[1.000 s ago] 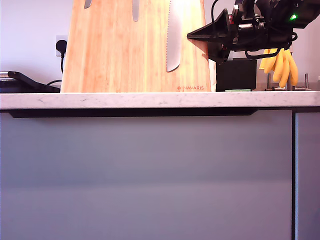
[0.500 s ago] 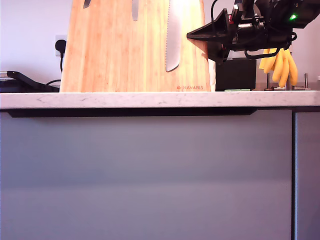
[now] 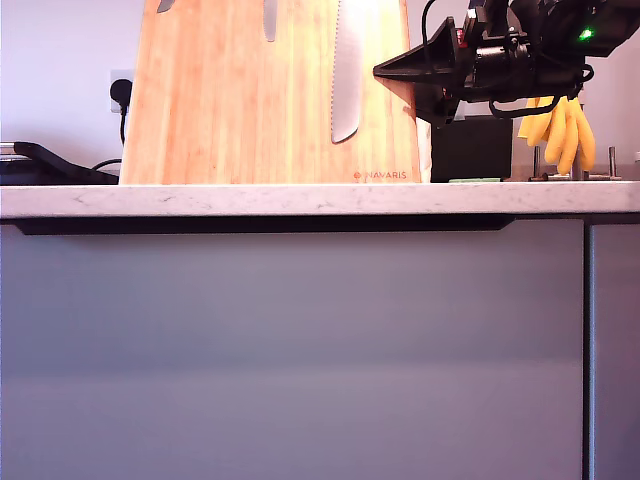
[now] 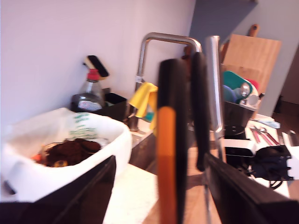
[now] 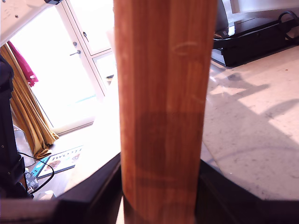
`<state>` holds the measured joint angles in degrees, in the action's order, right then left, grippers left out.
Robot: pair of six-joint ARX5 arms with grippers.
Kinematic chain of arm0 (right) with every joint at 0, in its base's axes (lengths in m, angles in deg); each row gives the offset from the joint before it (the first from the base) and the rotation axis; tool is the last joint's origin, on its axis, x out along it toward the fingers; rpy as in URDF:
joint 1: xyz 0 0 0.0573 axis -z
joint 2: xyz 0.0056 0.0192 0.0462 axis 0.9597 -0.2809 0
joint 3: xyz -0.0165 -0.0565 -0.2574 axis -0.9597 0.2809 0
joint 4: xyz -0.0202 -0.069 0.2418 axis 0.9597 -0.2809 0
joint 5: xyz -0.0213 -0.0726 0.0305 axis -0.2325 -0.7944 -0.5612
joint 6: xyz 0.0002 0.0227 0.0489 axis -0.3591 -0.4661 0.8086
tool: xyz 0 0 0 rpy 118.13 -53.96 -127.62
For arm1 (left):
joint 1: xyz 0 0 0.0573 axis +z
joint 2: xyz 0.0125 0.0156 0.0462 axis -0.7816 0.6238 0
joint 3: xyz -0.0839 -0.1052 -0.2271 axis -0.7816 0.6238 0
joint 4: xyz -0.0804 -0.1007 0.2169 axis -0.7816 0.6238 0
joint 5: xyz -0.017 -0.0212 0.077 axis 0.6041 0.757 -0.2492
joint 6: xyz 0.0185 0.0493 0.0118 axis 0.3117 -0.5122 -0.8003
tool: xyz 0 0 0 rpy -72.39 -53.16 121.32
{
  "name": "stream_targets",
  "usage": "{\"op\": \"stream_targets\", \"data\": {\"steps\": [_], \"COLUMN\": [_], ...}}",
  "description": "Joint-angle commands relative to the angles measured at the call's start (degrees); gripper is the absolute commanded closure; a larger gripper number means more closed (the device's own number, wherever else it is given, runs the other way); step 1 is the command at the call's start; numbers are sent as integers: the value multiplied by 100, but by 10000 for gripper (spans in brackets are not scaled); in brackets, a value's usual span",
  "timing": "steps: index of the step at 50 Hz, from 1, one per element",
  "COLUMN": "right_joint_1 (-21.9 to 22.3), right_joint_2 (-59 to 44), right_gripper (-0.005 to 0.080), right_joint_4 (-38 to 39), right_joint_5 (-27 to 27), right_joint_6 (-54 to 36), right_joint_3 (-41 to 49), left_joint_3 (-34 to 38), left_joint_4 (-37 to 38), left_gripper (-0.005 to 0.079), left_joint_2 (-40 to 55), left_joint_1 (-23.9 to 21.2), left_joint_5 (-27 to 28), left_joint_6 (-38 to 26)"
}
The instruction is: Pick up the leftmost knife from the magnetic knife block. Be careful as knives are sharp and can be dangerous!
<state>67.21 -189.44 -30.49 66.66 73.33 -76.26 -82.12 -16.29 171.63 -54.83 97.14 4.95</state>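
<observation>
White marble counter [image 3: 300,199] carries the knife block [image 3: 250,110] upright. Its leftmost knife [image 3: 165,5] shows only a tip at the block's top. My second gripper [image 5: 159,205] straddles the block's edge, fingers apart. My first gripper's [image 4: 161,186] fingers straddle black knife handles [image 4: 200,107]; grip unclear.

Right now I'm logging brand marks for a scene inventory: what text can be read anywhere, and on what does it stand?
"NAVARIS": small reddish mark at a lower corner of the tall light orange-tan bamboo knife block, exterior view.
Green print on the white bag, first wrist view: too blurred to read.
Nothing else legible.
</observation>
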Motion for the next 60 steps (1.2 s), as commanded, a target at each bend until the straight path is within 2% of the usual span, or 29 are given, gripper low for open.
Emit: {"op": "stream_targets", "data": {"steps": [1,12,23,36,48,56,60], "right_joint_1": [-33,-57,-90,-92,-92,-92,-92], "right_joint_2": [-186,-186,-186,-186,-186,-186,-186], "right_gripper": [763,763,763,763,763,763,763], "right_joint_4": [-22,-22,20,22,22,22,22], "right_joint_5": [-9,-11,-13,-13,-13,-13,-15], "right_joint_6": [-2,-2,-2,-2,-2,-2,-2], "right_joint_3": [138,138,138,138,138,138,138], "left_joint_3": [-76,-76,-76,-76,-76,-76,-76], "left_joint_4": [-52,33,11,31,31,28,31], "left_gripper": [194,203,300,307,548,638,654], "left_joint_2": [153,153,155,175,175,175,175], "left_joint_1": [-13,-35,-149,-238,-236,-236,-236], "left_joint_5": [13,2,-24,-35,-190,-192,-190], "left_joint_6": [31,20,9,-39,-44,-105,-107]}}
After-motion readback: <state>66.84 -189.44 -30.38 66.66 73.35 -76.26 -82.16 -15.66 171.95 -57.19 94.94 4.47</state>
